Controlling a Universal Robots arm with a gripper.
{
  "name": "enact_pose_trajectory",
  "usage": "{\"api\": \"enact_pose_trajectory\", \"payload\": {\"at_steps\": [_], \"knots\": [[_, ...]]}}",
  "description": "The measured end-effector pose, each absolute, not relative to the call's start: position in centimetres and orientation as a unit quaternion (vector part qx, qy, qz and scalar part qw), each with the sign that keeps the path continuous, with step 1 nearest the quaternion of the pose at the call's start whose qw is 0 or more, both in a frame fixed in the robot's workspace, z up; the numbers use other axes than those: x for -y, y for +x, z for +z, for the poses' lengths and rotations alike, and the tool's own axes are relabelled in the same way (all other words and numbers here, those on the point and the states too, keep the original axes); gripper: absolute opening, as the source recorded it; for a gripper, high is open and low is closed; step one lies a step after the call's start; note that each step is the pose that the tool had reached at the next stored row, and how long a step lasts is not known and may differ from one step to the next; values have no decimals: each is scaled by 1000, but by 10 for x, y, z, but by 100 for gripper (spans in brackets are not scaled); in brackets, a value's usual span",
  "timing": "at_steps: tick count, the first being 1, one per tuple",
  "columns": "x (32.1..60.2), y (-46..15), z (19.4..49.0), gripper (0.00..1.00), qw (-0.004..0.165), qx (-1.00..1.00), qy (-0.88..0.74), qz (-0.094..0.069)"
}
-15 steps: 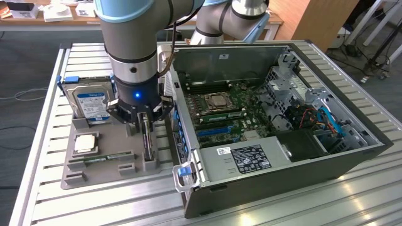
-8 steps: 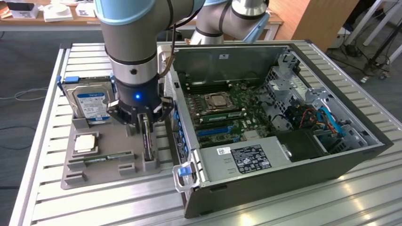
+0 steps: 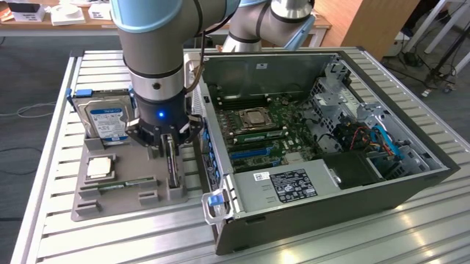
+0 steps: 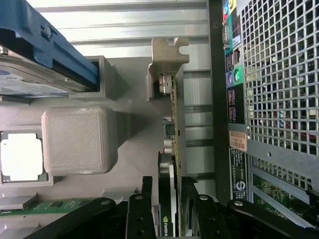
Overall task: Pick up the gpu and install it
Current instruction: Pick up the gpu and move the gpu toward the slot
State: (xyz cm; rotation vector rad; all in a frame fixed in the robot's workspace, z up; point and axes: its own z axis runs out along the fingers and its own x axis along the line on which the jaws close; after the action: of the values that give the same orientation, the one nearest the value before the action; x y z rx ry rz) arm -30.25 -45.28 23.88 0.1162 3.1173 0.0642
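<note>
Gripper (image 3: 170, 147) only partly open, nothing clamped. I see its black fingers (image 4: 141, 209) straddling the gpu (image 3: 173, 168), a thin dark circuit card with a silver metal end bracket, one finger on each side.

Card stands on edge in a slot of the grey plastic parts tray (image 3: 110, 206), lower left of centre in the exterior view.

On the same tray:
- green RAM stick (image 3: 118, 186)
- square silver processor (image 3: 99, 166)
- silver hard drive with blue label (image 3: 107, 118), upright at the far end

Open black computer case (image 3: 411, 181) just beside the tray, on the exterior view's right, green motherboard (image 3: 272, 132) exposed.
</note>
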Motion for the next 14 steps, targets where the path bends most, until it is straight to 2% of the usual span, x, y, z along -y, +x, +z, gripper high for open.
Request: {"api": "enact_pose_trajectory", "payload": {"at_steps": [14], "knots": [[453,-302,234,37,11,-999,37,20]]}}
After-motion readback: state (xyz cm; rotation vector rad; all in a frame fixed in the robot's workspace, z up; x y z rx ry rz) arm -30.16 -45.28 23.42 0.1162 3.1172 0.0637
